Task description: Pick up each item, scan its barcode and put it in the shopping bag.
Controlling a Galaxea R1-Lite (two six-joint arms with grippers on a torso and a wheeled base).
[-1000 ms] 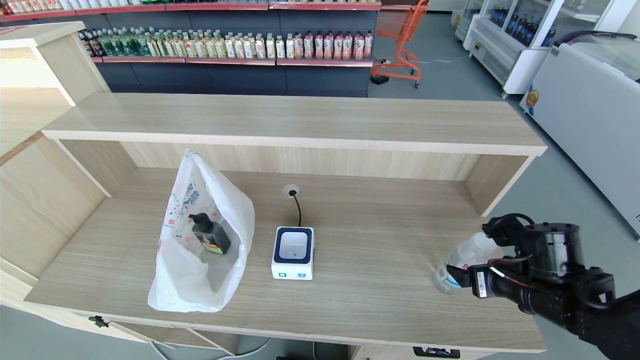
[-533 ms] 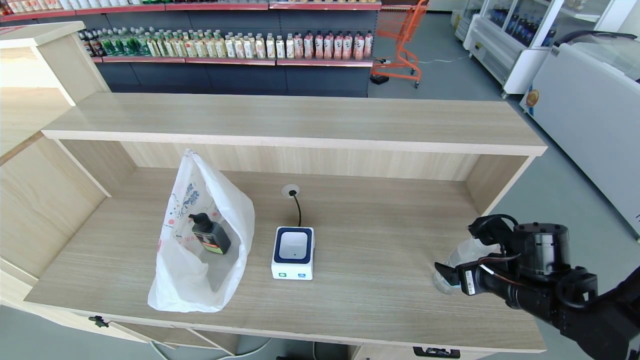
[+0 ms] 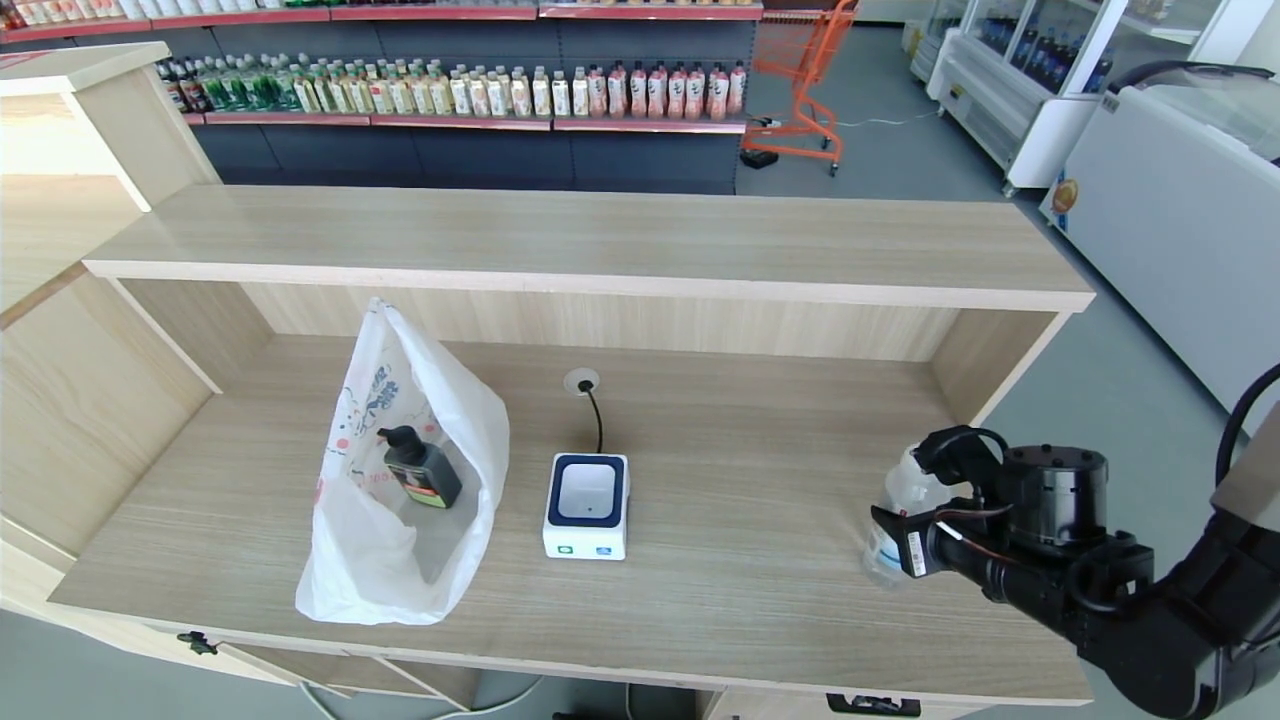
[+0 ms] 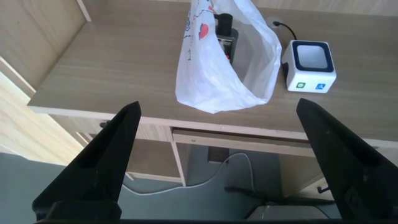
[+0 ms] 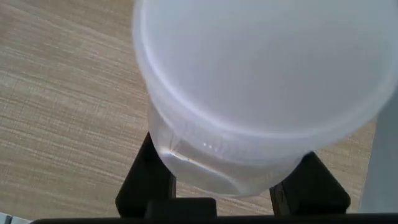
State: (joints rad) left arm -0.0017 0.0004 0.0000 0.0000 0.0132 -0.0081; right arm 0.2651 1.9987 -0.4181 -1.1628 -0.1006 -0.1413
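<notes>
Right gripper [image 3: 912,488] is clamped on a clear plastic bottle [image 3: 884,548] at the counter's [image 3: 760,470] right end, well apart from the scanner [image 3: 587,504] and shopping bag [image 3: 352,560]. Left gripper [image 4: 214,162] is spread wide.

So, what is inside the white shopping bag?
A dark pump bottle stands inside the shopping bag. The bag's folds cover part of its bottom, so anything lying there is hidden.

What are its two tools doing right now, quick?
Left tool: open, holding nothing.
Right tool: closed on the clear bottle.
</notes>
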